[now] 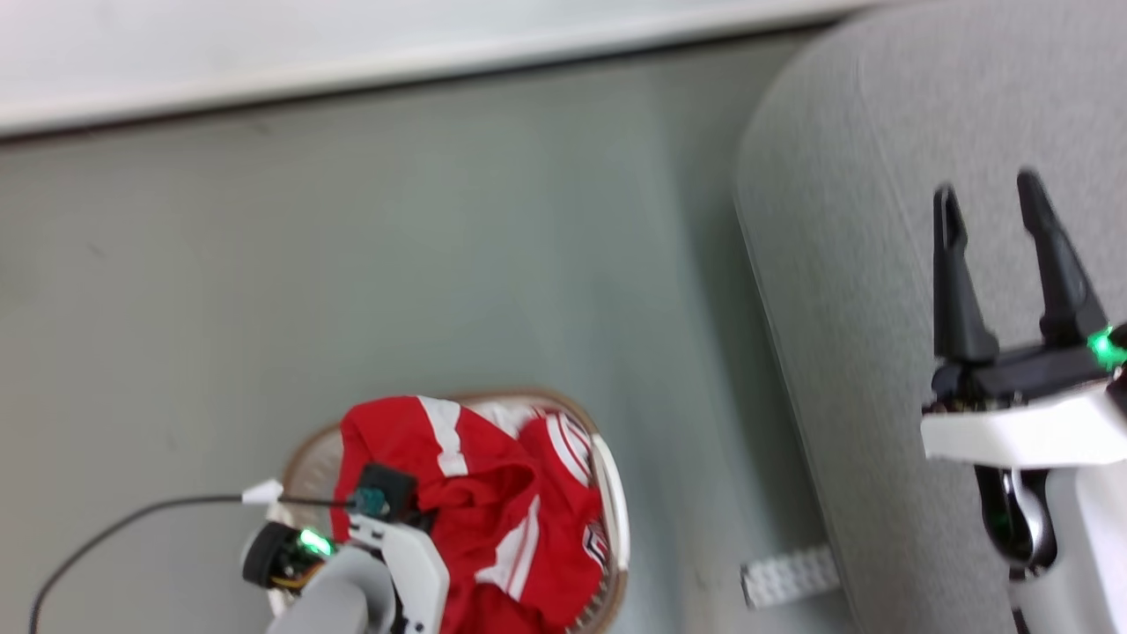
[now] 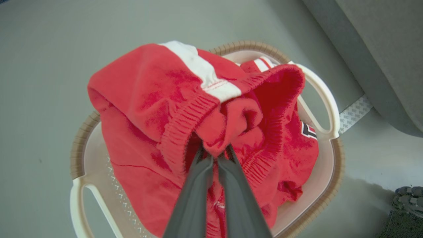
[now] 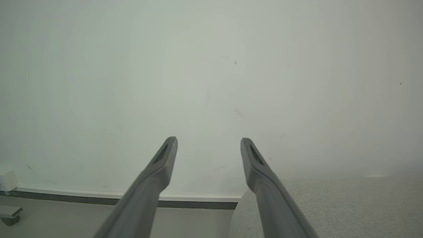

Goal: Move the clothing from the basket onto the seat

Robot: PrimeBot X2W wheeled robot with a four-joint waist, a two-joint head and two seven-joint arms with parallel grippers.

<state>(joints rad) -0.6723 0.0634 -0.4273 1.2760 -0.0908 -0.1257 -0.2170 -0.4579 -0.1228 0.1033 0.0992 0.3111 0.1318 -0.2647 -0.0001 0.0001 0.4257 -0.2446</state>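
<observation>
In the head view the left end effector (image 2: 213, 153), clenched on clothing (image 2: 158, 99) in the basket (image 2: 79, 142), has the seat (image 1: 863, 264) at 2 o'clock, where the right end effector (image 1: 984, 185) hangs released.

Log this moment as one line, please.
left gripper: shut on clothing | clothing: in basket | right gripper: open, near seat

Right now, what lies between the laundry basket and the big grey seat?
In the head view, mostly bare floor, plus a small pale studded strip by the seat.
</observation>
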